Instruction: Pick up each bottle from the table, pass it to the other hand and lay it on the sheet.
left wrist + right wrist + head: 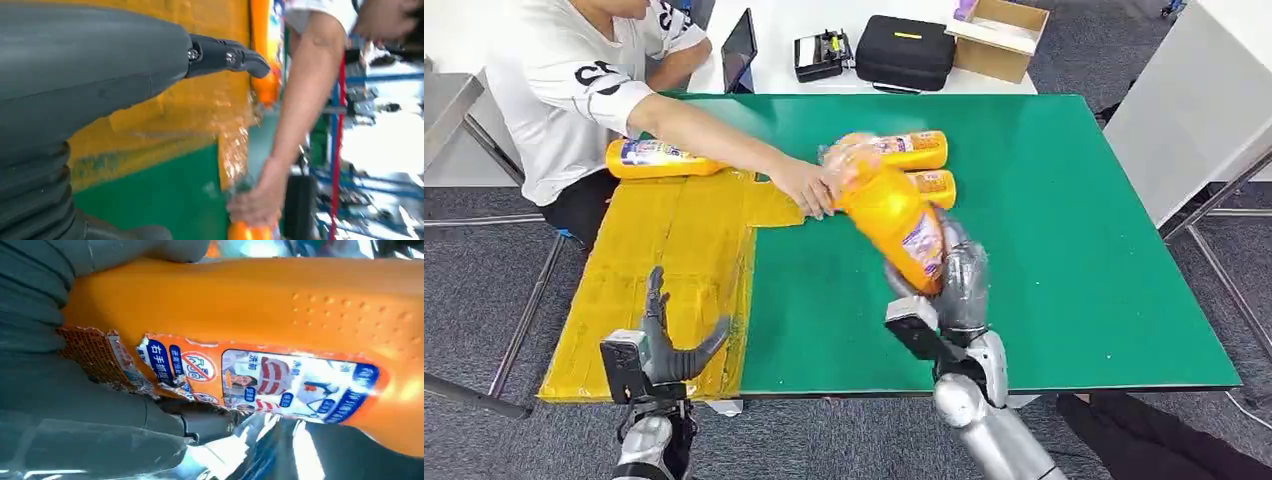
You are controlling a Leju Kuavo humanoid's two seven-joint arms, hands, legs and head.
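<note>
My right hand (959, 285) grips the base of an orange bottle (899, 220) with a blue and white label (280, 382), lifted and tilted over the green table (1074, 250). A person's hand (809, 185) is at the neck end of one of two more orange bottles (909, 150) (932, 186) that lie behind the lifted one on the green. Another orange bottle (659, 158) lies at the far end of the yellow sheet (664, 280). My left hand (669, 345) hangs open over the sheet's near edge, its fingers (225, 57) spread and holding nothing.
A person in a white shirt (574, 80) sits at the far left, with an arm (714, 135) stretched across the sheet. Beyond the table stand a black case (904, 50), a cardboard box (999, 35), a tablet (739, 45) and a small device (821, 55).
</note>
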